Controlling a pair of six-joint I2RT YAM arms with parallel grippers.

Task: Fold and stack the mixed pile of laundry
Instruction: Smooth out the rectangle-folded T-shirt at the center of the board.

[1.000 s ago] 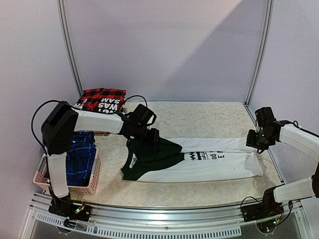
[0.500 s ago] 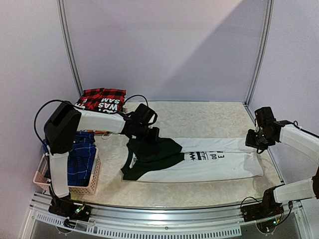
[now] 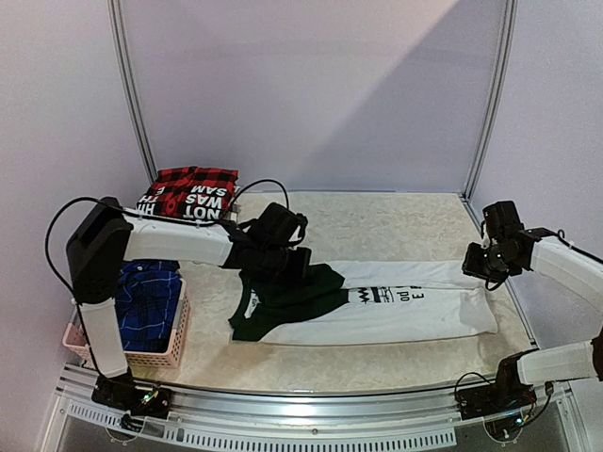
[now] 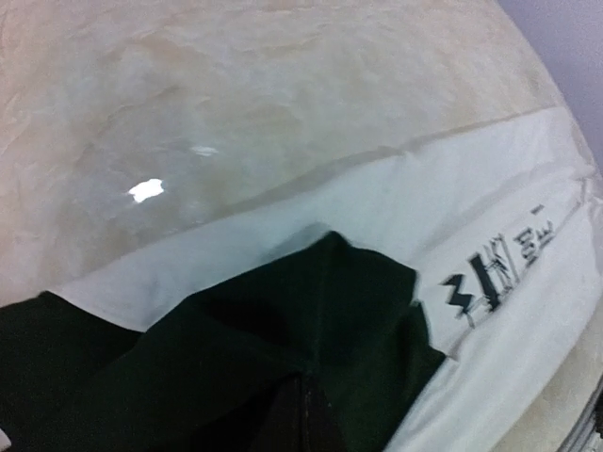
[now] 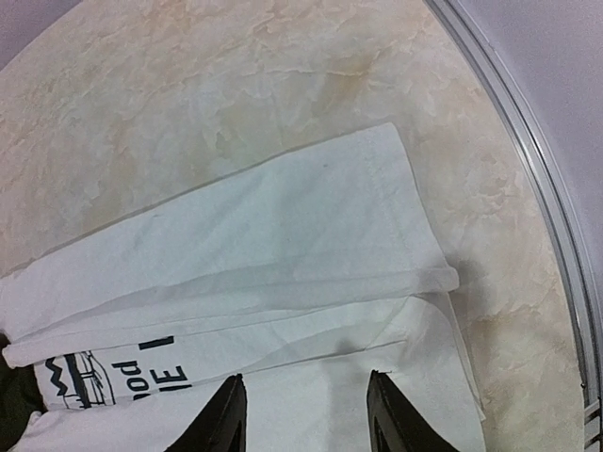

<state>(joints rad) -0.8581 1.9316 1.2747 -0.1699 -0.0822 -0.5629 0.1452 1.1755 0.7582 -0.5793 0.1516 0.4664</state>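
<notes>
A white T-shirt with black print lies folded into a long strip across the table. Its dark part is at the left end. My left gripper is shut on that dark part. In the left wrist view the dark cloth creases into the closed jaws of the gripper. My right gripper hovers open over the shirt's right end. In the right wrist view its fingertips straddle bare white cloth, and nothing lies between the gripper fingers.
A folded stack with a red-and-black plaid shirt and a printed piece sits at the back left. A pink lattice basket at the near left holds a blue plaid piece. A metal frame rail runs beside the table's right edge.
My left gripper has closed on the T-shirt's dark part and shifted slightly right, and it has risen a little. The right arm has hardly moved.
</notes>
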